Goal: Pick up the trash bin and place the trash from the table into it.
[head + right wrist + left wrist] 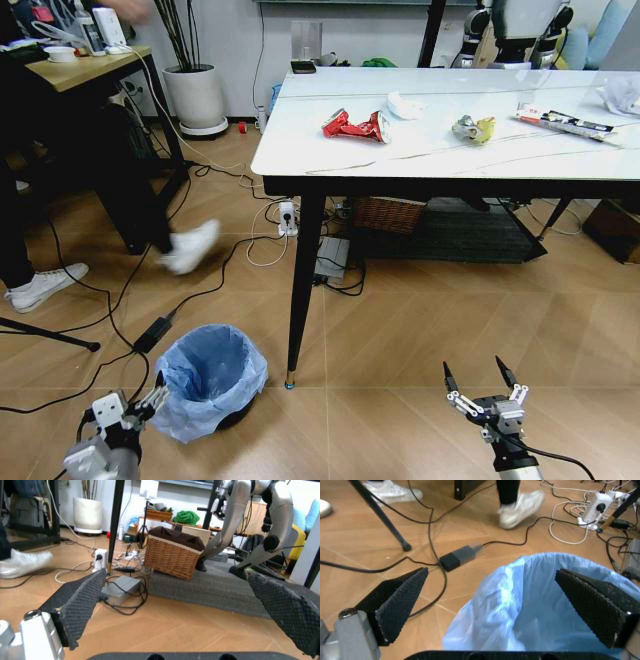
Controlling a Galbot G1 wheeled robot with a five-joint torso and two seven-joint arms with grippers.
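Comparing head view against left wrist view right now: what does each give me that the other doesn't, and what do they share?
Head view alone: the table carrying the trash, namely a crushed red can, a yellow wrapper, a long thin wrapper and white tissues, plus the right tool, open, low over the floor.

Left wrist view alone: the bag's near rim seen between the fingers.

Both: the trash bin on the floor, the open left tool at its edge, and the black adapter.
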